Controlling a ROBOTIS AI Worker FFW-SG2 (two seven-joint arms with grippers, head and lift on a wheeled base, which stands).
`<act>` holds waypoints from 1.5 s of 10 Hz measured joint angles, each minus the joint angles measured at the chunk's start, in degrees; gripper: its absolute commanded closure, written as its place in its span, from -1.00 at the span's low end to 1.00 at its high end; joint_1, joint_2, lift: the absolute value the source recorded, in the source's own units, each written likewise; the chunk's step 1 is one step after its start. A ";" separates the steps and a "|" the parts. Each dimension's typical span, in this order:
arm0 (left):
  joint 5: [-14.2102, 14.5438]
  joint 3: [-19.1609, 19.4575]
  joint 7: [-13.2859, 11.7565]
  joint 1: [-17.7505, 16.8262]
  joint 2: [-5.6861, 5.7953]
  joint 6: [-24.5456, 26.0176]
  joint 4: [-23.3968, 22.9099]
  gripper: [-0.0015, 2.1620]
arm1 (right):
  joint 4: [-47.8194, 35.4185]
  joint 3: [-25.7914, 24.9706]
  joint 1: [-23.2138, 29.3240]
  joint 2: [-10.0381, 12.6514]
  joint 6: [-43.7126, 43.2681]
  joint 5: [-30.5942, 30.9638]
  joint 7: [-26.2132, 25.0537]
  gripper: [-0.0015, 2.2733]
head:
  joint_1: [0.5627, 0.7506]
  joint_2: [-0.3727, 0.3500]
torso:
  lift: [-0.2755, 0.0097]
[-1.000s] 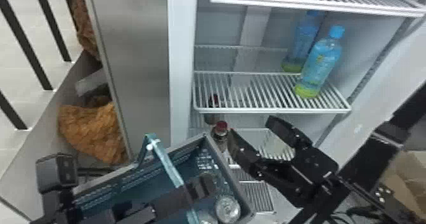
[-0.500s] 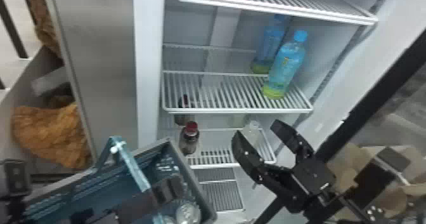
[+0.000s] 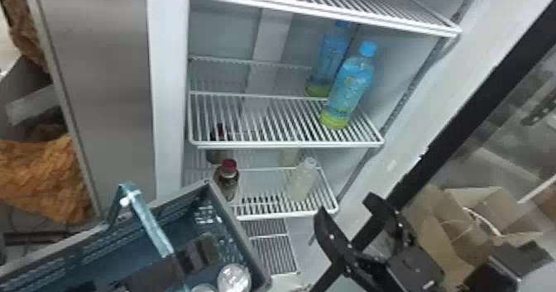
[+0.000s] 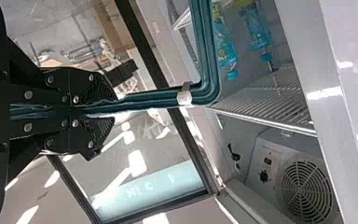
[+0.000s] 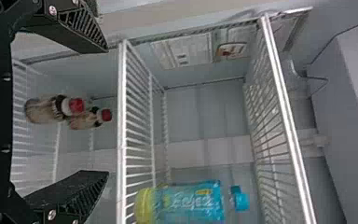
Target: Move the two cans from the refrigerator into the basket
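The left gripper (image 3: pixel 196 254) is clenched on the handle (image 3: pixel 149 225) of the basket; in the left wrist view its fingers (image 4: pixel 95 93) press on the teal bar from both sides. The right gripper (image 3: pixel 346 204) is released, its fingers spread well apart, in front of the refrigerator (image 3: pixel 168 105) near the right side of its opening. In the right wrist view the two fingers (image 5: pixel 81 191) frame the shelf space with the red-capped bottles.

Below the handle lies the basket (image 3: pixel 242 233), dark-rimmed and blue inside, in front of the refrigerator's lower left part. In its near right corner are two round silvery ends, cut off in part by the head view's lower edge and most likely the two cans: one can (image 3: pixel 234 278) beside the right wall, the other can (image 3: pixel 203 288) just to its left.

Within the refrigerator, two blue-capped bottles (image 3: pixel 347 88) stand on the middle wire shelf (image 3: pixel 285 144), toward its right. On the lower shelf (image 3: pixel 285 214) stand the red-capped bottles (image 3: pixel 227 181) at the left and a pale bottle (image 3: pixel 302 181) at the right. Outside, open cardboard boxes (image 3: pixel 459 225) occupy the right, and a crumpled orange-brown material (image 3: pixel 45 175) the far left.
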 measured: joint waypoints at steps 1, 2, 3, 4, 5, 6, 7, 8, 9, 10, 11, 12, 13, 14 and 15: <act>-0.04 -0.14 0.00 0.00 0.04 0.02 0.08 0.11 | 0.91 -0.49 1.33 0.00 -1.60 0.59 0.11 -0.90 | 0.41 -0.94 | 0.69; -0.06 -0.29 0.00 0.00 0.08 0.08 0.16 0.11 | 1.22 -0.92 2.55 0.00 -2.46 1.11 0.19 -0.90 | 0.41 -0.94 | 0.69; -0.06 -0.42 0.00 0.00 0.13 0.16 0.25 0.11 | 1.28 -1.42 4.09 0.03 -3.16 1.51 0.20 -0.90 | 0.41 -0.94 | 0.69; -0.06 -0.50 0.00 -0.02 0.14 0.17 0.27 0.11 | 1.20 -1.98 5.41 0.22 -4.01 2.17 0.20 -0.90 | 0.41 -0.94 | 0.69; -0.06 -0.62 0.00 -0.09 0.18 0.17 0.35 0.11 | 1.17 -2.84 6.51 0.62 -4.58 3.06 0.20 -0.90 | 0.41 -0.94 | 0.69; -0.05 -0.70 0.00 -0.14 0.21 0.17 0.40 0.11 | 1.75 -3.63 7.32 1.03 -5.00 3.72 0.20 -0.90 | 0.41 -0.94 | 0.69; -0.01 -0.68 0.00 -0.14 0.18 0.17 0.43 0.11 | 2.59 -4.16 7.96 1.35 -5.59 4.04 0.20 -0.90 | 0.41 -0.94 | 0.69; 0.04 -0.63 0.00 -0.07 0.14 0.17 0.50 0.11 | 3.46 -4.43 8.41 1.55 -6.17 4.11 0.21 -0.90 | 0.41 -0.94 | 0.69; 0.07 -0.61 0.00 -0.02 0.09 0.17 0.54 0.11 | 4.10 -4.51 8.75 1.63 -6.62 4.07 0.25 -0.90 | 0.41 -0.94 | 0.69; 0.09 -0.61 0.00 -0.05 0.06 0.17 0.55 0.11 | 4.34 -4.53 9.16 1.65 -6.99 4.04 0.28 -0.89 | 0.41 -0.94 | 0.69; 0.12 -0.61 0.00 -0.12 0.05 0.17 0.55 0.11 | 4.29 -4.53 9.65 1.66 -7.23 4.06 0.28 -0.90 | 0.41 -0.94 | 0.69; 0.16 -0.61 0.00 -0.14 0.04 0.17 0.55 0.11 | 4.16 -4.54 10.06 1.66 -7.30 4.13 0.28 -0.90 | 0.41 -0.94 | 0.69; 0.17 -0.61 0.00 -0.14 -0.01 0.17 0.55 0.11 | 4.13 -4.54 10.18 1.68 -7.31 4.14 0.28 -0.89 | 0.41 -0.94 | 0.69; 0.18 -0.61 0.00 -0.14 -0.03 0.15 0.55 0.11 | 4.12 -4.54 10.14 1.73 -7.31 4.14 0.28 -0.89 | 0.41 -0.94 | 0.69; 0.18 -0.60 0.00 -0.14 -0.04 0.11 0.55 0.11 | 4.12 -4.54 9.98 1.75 -7.31 4.12 0.28 -0.89 | 0.41 -0.94 | 0.69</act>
